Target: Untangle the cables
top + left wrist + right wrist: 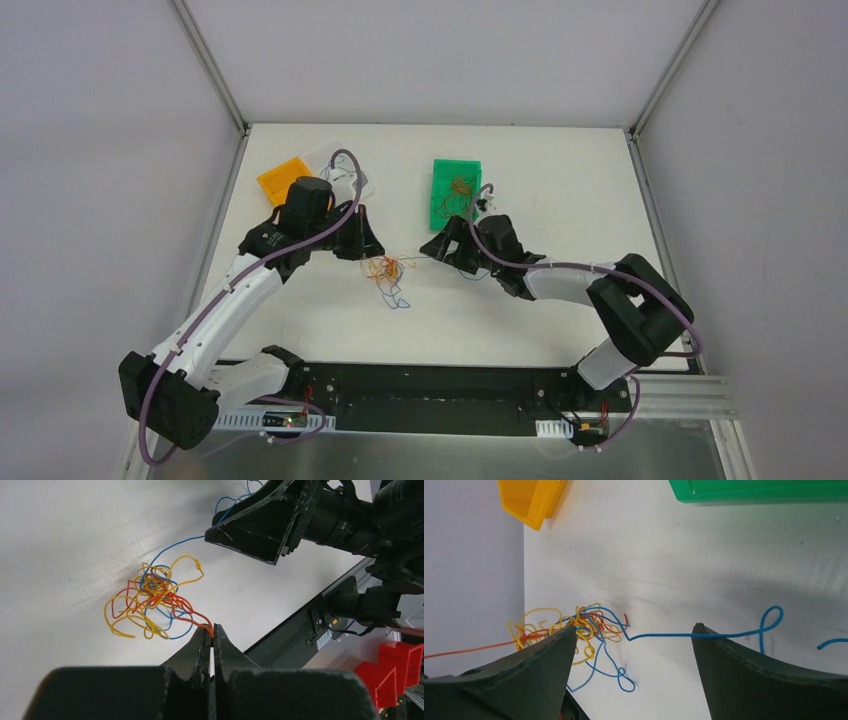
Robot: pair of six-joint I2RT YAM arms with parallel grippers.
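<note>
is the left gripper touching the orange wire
Touching. The left wrist view shows the left gripper pinching the end of the orange wire between its shut tips.

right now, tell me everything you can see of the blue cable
The blue cable is a very thin, flexible wire hanging over the white table. One part winds through the orange and yellow tangle; a straighter stretch runs out between the fingers of the open right gripper and curls into a small loop. Nothing pinches it.
</note>
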